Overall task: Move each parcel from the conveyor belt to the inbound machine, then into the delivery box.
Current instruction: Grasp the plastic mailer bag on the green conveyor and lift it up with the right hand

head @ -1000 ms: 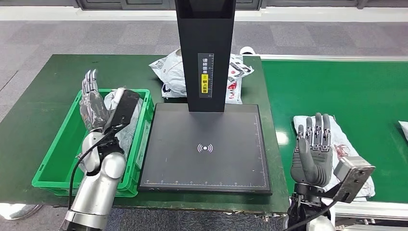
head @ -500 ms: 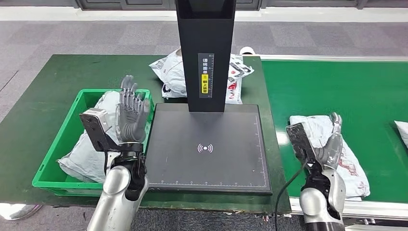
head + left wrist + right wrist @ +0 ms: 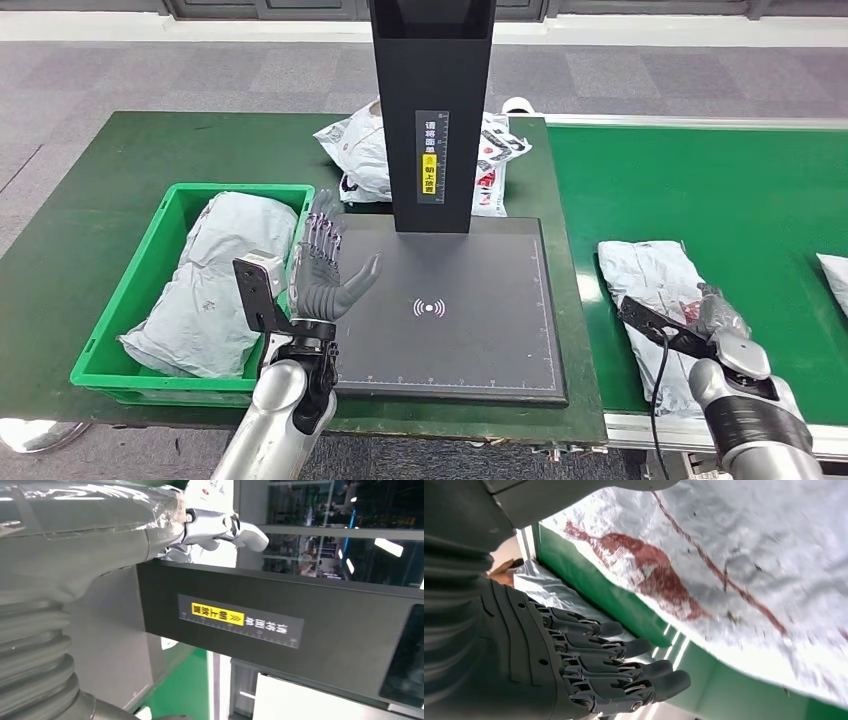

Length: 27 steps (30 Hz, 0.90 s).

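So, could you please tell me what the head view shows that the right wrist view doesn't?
Head view alone: the green delivery box holding a grey parcel, the inbound machine, the open left hand above its edge. Right wrist view alone: the right hand's dark fingers, spread apart beside the parcel. Both: the right hand and the red-printed parcel on the conveyor belt.

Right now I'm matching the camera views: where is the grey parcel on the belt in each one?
Head view: grey parcel lies on the green belt, right of the scanner, under the right robot hand.
Left wrist view: not in it.
Right wrist view: parcel spans the frame beyond the fingers.
Shared landmark: its red print.
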{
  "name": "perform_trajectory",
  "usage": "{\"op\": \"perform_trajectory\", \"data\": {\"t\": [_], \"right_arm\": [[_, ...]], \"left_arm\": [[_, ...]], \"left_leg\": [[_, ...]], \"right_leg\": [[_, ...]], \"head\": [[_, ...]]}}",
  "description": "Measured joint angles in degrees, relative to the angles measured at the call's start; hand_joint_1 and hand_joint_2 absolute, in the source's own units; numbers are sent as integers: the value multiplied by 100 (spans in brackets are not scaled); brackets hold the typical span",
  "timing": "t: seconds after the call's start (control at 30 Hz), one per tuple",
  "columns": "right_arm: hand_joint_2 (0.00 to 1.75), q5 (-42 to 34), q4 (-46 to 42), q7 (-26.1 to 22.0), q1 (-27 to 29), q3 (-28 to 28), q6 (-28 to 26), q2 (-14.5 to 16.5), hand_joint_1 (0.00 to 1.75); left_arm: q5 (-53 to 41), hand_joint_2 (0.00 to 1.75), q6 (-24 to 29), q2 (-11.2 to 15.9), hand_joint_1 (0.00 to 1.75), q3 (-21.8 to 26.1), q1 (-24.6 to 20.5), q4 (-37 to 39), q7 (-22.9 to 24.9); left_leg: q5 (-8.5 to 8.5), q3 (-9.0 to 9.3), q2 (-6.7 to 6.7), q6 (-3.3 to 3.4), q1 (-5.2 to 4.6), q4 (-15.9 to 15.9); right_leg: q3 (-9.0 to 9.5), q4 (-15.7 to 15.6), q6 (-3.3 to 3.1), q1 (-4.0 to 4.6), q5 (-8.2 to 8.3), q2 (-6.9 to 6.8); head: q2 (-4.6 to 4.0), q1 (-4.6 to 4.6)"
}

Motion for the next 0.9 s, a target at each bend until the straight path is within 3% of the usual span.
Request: {"op": "perform_trajectory", "data": {"t": [0.27, 0.4, 0.9], "right_arm": [[175, 2, 869, -159, -258, 424, 547, -62, 0], [175, 46, 1154, -310, -294, 686, 845, -33, 175], [175, -5, 1556, -389, -626, 1271, 1081, 32, 175]], "left_arm": [[122, 175, -213, -1, 0, 1, -93, 243, -94], [141, 175, -229, 0, 0, 7, -151, 358, -109], [235, 175, -253, 1, 0, 20, -189, 607, -183]], "left_leg": [[1, -2, -1, 0, 2, -1], [0, 3, 2, 0, 2, -1], [-6, 51, 14, 4, 3, 0]], "right_leg": [[0, 2, -1, 0, -1, -3], [4, 0, -1, 1, -1, 1], [55, -5, 6, 2, -4, 11]], "head": [[0, 0], [0, 0], [0, 0]]}}
